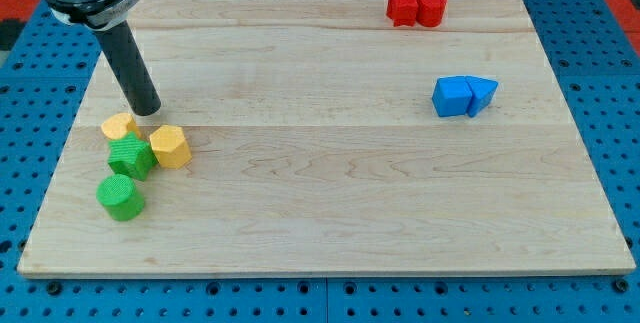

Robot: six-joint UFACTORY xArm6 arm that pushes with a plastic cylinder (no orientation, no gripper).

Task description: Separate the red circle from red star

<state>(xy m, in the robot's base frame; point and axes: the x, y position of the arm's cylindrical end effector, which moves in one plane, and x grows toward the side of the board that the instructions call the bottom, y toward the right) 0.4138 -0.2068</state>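
Observation:
The red star (402, 7) and the red circle (431, 9) sit touching side by side near the view's top right of the wooden board, the star on the left. My tip (148, 111) rests on the board at the view's left, far from both red blocks, just above a yellow block (119, 126).
A yellow hexagon (170, 147), a green star-like block (131, 156) and a green circle (121, 197) cluster at the view's left below my tip. A blue cube (452, 96) and a blue triangle (483, 94) touch at the view's right. The wooden board (330, 183) lies on a blue pegboard.

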